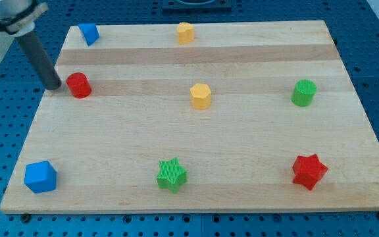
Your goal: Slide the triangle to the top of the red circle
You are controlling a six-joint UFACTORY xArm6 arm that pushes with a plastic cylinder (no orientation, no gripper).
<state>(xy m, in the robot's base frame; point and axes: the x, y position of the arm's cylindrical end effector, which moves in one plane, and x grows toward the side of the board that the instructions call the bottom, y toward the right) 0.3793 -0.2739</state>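
Note:
The blue triangle [88,33] sits at the board's top left corner. The red circle [79,85] stands below it, near the left edge. My tip [53,85] rests just left of the red circle, a small gap apart, at the board's left edge. The rod rises from there toward the view's top left.
A yellow heart-like block [185,32] is at top centre, a yellow hexagon [201,95] in the middle, a green circle [303,92] at right. A blue cube [41,176], green star [171,174] and red star [308,171] lie along the bottom. The wooden board [255,138] lies on a blue perforated table.

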